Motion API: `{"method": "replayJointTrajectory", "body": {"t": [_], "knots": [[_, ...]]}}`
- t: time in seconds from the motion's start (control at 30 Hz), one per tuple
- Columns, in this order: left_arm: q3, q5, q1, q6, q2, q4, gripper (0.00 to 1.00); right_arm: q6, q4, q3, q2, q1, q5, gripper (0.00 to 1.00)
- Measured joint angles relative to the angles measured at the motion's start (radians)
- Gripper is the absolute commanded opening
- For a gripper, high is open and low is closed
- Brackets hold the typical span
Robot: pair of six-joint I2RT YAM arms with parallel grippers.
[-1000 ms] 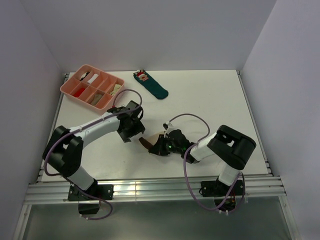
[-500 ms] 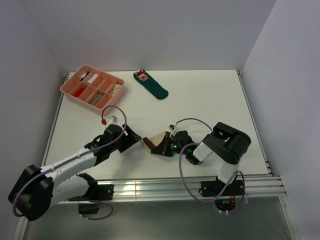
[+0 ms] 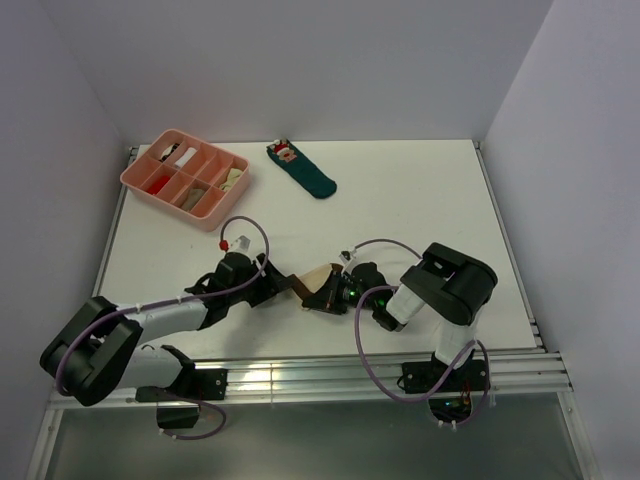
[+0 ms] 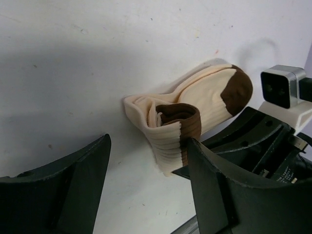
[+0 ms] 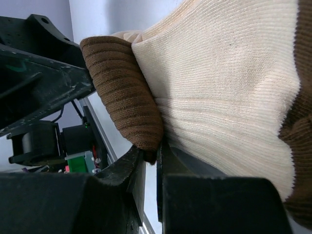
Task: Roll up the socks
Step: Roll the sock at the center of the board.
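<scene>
The cream sock with dark brown bands (image 3: 320, 278) lies folded on the white table between my two grippers. In the left wrist view it (image 4: 204, 100) is doubled over, its brown cuff curled on top. My left gripper (image 3: 278, 285) is open just left of the sock, and its fingers (image 4: 73, 190) straddle bare table in front of the cuff (image 4: 181, 122). My right gripper (image 3: 332, 297) is shut on the sock's brown cuff edge (image 5: 127, 100) with the cream body (image 5: 219, 73) above it. I cannot make out a separate plain tan-brown sock.
A pink divided tray (image 3: 128, 177) with small items sits at the back left. A dark teal sock with a red-and-white figure (image 3: 305, 170) lies at the back centre. The table's near edge and rail run just below both grippers.
My left arm has dropped low and its open gripper has come up to the sock's left end. My right gripper still grips the sock, which has barely moved.
</scene>
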State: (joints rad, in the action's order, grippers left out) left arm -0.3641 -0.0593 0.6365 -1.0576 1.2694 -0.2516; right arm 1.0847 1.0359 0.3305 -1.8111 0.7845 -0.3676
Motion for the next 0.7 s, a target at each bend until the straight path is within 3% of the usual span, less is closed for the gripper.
{"method": "replayJointTrajectory", "body": {"t": [0.5,0.63,0.7], "knots": [[0.039,-0.056,0.0,0.024,0.122,-0.244,0.65,0.041,0.057,-0.003,-0.039,-0.004,-0.027,0.0],[0.034,-0.059,0.0,0.024,0.163,-0.291,0.58,0.041,0.056,-0.002,-0.039,-0.005,-0.03,0.0],[0.027,-0.06,0.0,0.023,0.18,-0.298,0.45,0.041,0.054,0.0,-0.04,-0.007,-0.036,0.0]]}}
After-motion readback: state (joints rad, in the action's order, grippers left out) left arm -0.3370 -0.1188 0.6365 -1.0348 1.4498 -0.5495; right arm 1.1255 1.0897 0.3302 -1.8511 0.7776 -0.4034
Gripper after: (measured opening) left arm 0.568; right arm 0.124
